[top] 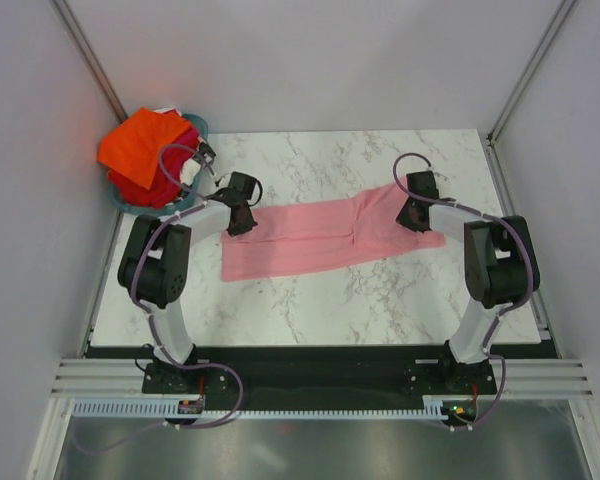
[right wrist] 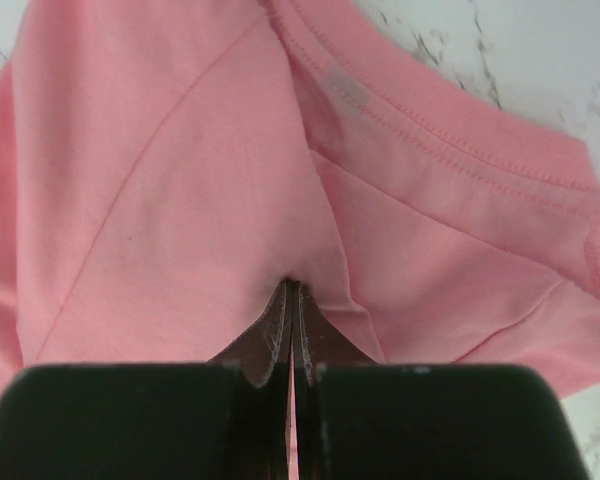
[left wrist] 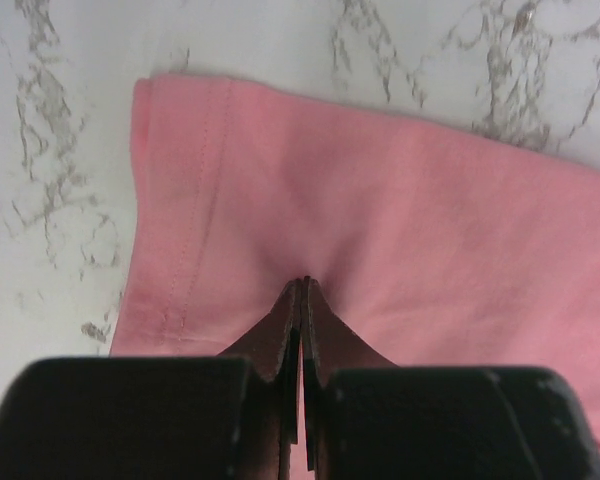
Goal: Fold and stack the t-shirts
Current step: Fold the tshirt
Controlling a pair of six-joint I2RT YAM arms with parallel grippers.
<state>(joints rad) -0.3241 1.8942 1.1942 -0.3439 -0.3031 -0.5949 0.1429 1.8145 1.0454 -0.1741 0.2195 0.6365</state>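
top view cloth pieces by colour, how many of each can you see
pink t-shirt: 1
orange cloth: 1
red cloth: 1
white cloth: 1
total: 4 showing; the heap in the teal basket may hide more

the white marbled table (top: 380, 300) carries a pink t-shirt (top: 320, 235) lying flat across its middle, and a teal basket (top: 200, 126) at its far left corner.

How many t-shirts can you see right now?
4: the pink t-shirt spread on the table; the orange t-shirt atop the red t-shirt and a white one in the basket. Others may be hidden beneath.
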